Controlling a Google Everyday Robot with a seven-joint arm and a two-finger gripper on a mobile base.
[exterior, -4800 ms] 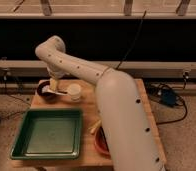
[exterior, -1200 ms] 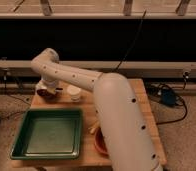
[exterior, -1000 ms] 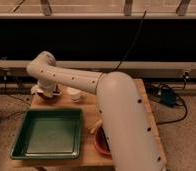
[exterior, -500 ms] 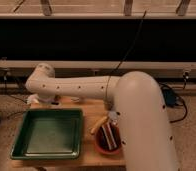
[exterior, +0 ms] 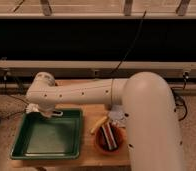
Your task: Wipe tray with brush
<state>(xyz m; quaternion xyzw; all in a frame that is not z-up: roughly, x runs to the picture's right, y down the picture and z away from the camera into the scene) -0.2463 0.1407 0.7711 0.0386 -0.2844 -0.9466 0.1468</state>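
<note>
The green tray [exterior: 48,137] lies on the left part of the wooden table [exterior: 88,157] and holds nothing that I can see. My big white arm reaches from the right across the table's back. My gripper [exterior: 40,109] hangs under the arm's end, just over the tray's far left corner. A small whitish piece [exterior: 55,114] sticks out beneath it over the tray's far rim. It looks like the brush, and the gripper holds it.
An orange-red bowl [exterior: 111,139] with dark items inside stands right of the tray. A yellow object [exterior: 98,125] lies between bowl and tray. The arm covers the table's back. A black cable [exterior: 128,45] hangs behind.
The arm has swung left and come lower, from the cups at the table's back to the tray's far left corner. The cup and dark bowl at the back are now hidden.
</note>
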